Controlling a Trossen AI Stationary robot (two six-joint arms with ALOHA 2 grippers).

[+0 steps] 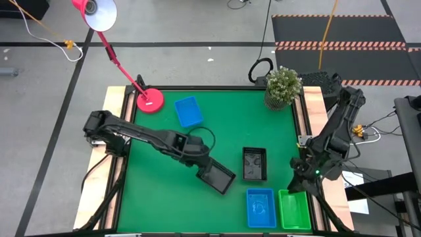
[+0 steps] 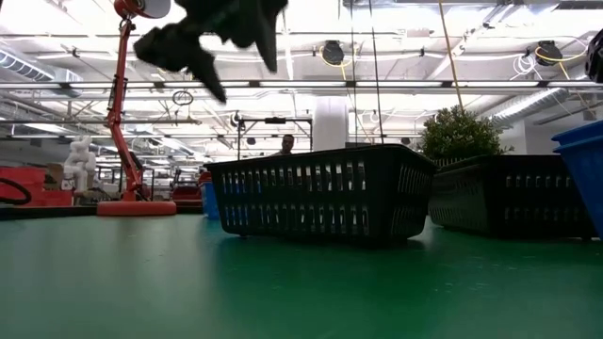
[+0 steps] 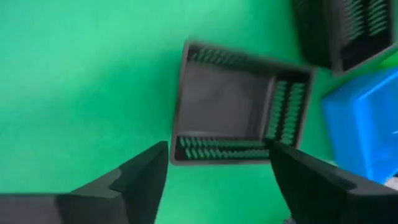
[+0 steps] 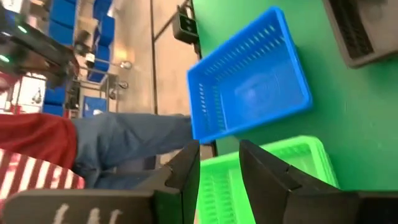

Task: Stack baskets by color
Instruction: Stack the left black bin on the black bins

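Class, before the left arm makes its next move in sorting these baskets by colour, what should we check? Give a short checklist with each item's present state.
1. Left gripper open: ok.
2. Tilted black basket free of the left gripper's fingers: ok, it lies below them.
3. Other black basket unobstructed as stacking target: ok.
4. Right gripper clear of the black baskets: ok, above the green basket.
5. Blue baskets stacked: not ok; far blue basket and near blue basket lie apart.

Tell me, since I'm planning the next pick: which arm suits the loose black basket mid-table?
Left. Its gripper hangs open right over that black basket; the right gripper sits over the green basket.
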